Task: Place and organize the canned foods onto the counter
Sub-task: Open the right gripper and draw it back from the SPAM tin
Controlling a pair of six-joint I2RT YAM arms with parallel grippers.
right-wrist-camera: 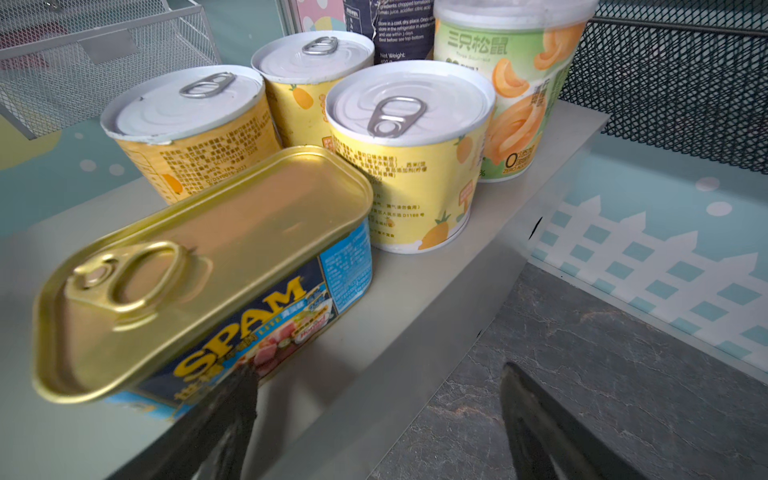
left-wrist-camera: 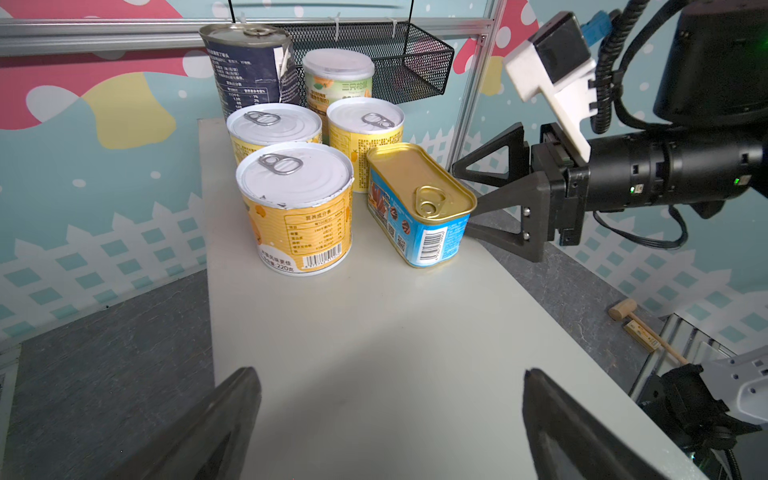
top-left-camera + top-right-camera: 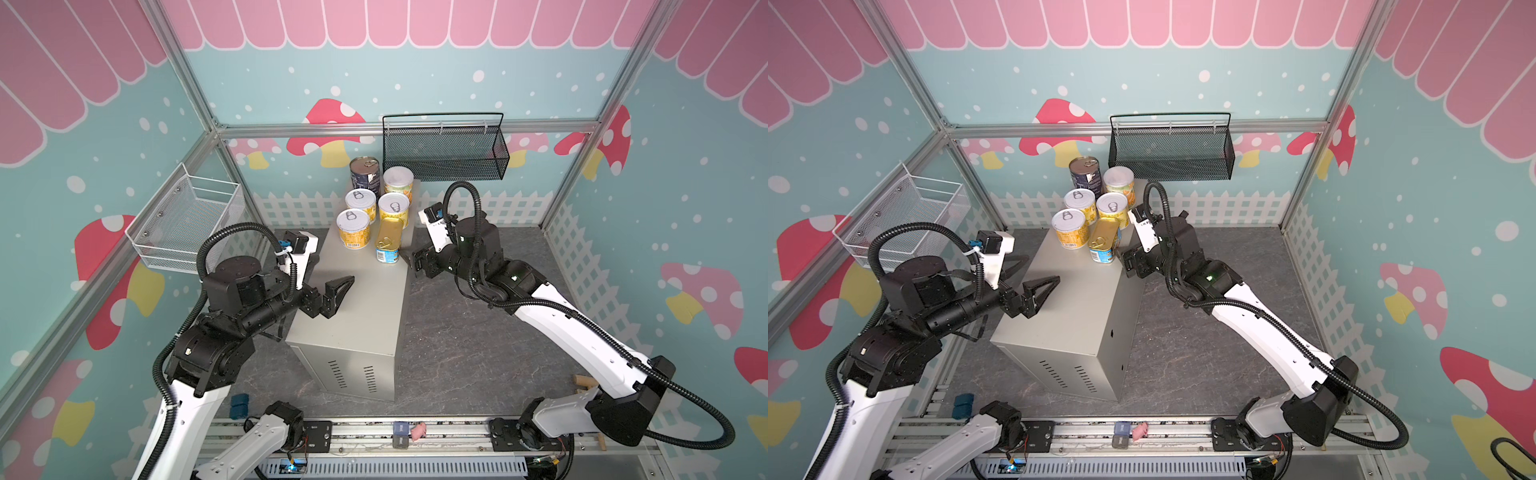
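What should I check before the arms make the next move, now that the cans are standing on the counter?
1. All six cans on the counter: ok.
2. Every can upright: ok.
3. Right jaws open, holding nothing: ok.
4. Right jaws clear of the gold-topped tin: cannot tell; one finger is very close to it.
5. Left jaws open, empty, above bare counter: ok.

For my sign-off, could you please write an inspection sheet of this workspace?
Surface: beige-grey metal box counter on dark marbled floor.
Job's things: three short yellow-label cans, white-lidded yellow can, tall navy can, gold-topped rectangular tin, all on its far end.
Clutter: small wooden mallet on floor.
Grippers: left gripper open over bare counter; right gripper open beside tin.
Cables: black corrugated hoses loop over arms.
Surroundings: black mesh basket, white wire basket.
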